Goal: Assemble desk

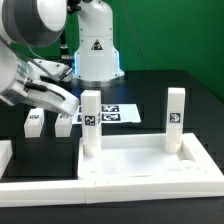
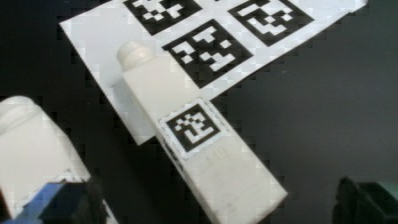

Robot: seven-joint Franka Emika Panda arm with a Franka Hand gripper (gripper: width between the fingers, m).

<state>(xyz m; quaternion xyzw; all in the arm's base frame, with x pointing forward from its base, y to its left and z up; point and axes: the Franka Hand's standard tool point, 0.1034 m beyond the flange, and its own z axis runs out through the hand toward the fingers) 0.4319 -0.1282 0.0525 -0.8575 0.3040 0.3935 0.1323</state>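
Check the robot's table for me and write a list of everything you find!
Surface: black table, plain and dark.
Job's things: white desk top at the front, with two upright legs in its far corners. Two loose legs sit on the table at the exterior view's left.
Clutter: marker board lying flat behind the desk top.
Grippers: gripper open, over a loose leg, holding nothing.
Cables: a black one along the robot arm, a thin dark one against the green wall.
Surroundings: robot base at the back, green wall behind.
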